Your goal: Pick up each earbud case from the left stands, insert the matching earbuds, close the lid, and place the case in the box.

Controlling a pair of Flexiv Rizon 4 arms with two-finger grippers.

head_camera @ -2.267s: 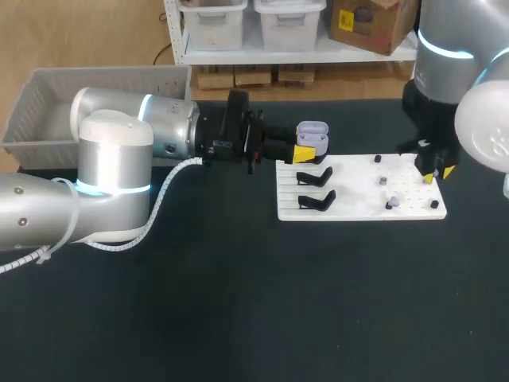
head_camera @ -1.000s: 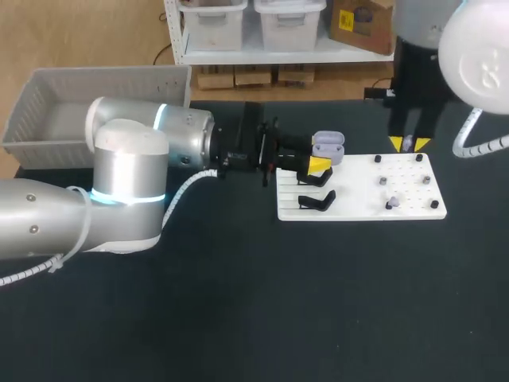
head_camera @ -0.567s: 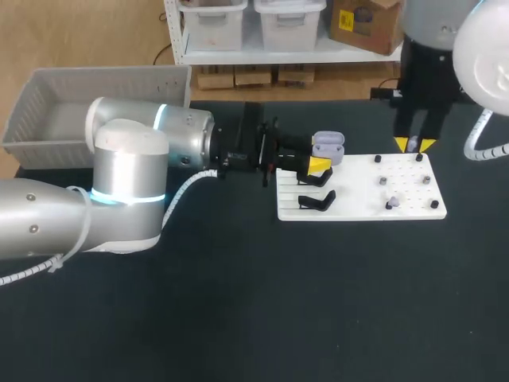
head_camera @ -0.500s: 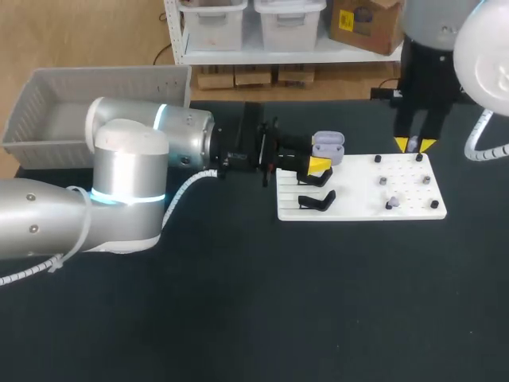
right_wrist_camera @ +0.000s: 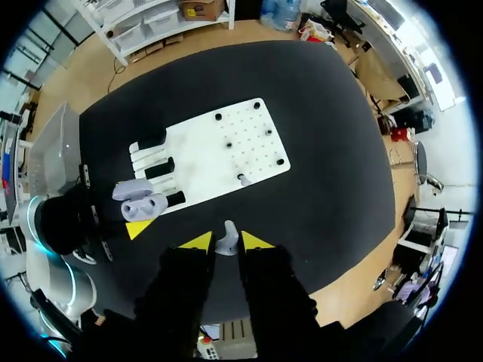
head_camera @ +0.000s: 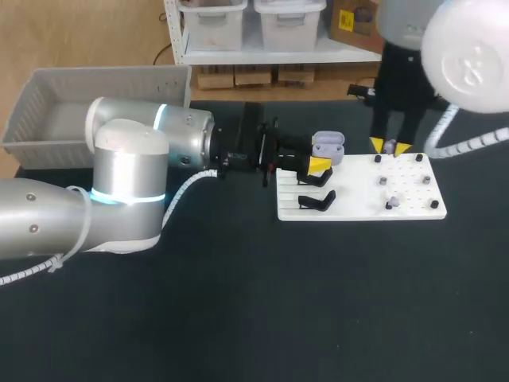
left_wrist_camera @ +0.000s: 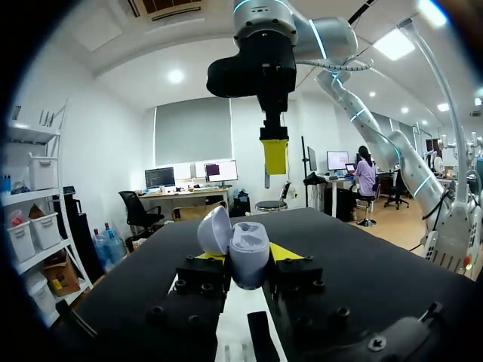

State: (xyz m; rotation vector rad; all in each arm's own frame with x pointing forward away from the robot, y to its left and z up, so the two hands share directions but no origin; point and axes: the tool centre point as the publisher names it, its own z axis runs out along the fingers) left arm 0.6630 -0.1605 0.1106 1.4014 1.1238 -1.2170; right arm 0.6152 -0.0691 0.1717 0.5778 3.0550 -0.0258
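While level, left arm [head_camera: 179, 139] near stands [head_camera: 316, 199].

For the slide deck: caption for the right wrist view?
Right arm's fingers pinch an earbud over the table; left arm's fingers hold the open case.

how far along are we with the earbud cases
Done: the lavender case is off its stand, lid open, in the left gripper. In hand: the right gripper holds one earbud, not yet in the case. Left: seat the earbuds, close the lid, put the case in the grey basket, where no case shows.
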